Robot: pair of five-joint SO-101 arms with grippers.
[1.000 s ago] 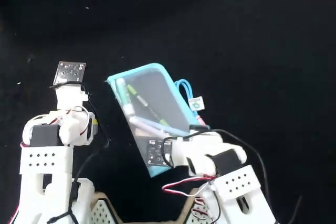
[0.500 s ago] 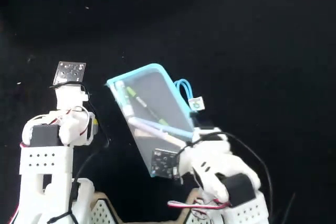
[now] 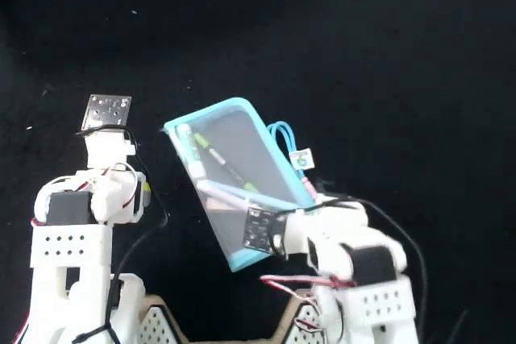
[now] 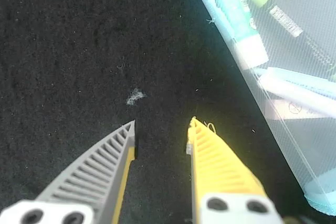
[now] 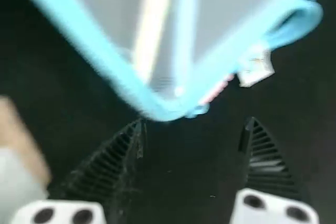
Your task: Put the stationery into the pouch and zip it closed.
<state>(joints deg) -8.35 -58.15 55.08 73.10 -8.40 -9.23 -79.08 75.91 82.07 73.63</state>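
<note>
Two arms stand at the near edge of the bench (image 3: 403, 62). From above, the pouch (image 3: 234, 151) lies between them, about midway along that edge and slanted, with its far end leaning toward the left edge. The stationery (image 3: 211, 163), pens and markers, shows through the clear face, all of it inside. A blue loop (image 3: 282, 136) and a white tag (image 3: 301, 159) hang off the pouch's right-hand side. The left arm (image 3: 89, 199) sits just left of the pouch, exactly as it did a second ago. The right arm (image 3: 351, 255) is what has changed. A second ago its wrist lay across the pouch's near end, and half a second ago it had drawn back toward the near edge. Now it has swung round to the pouch's near right corner, on the near side of the tag. The pouch itself has hardly shifted.

In the left wrist view the left arm's jaws are released, with a narrow gap between them and nothing in it. They hang above bare bench just beside the pouch's long edge.

In the right wrist view the right arm's jaws are spread wide and empty, apart from the pouch. Its blue-trimmed corner lies straight ahead between them, with loop and tag off to one side.

Judging from this, the filling looks done and the zip is what remains. The right arm seems to be lining up on the corner where a zip pull would sit. Whether the zip is already closed I cannot tell.
</note>
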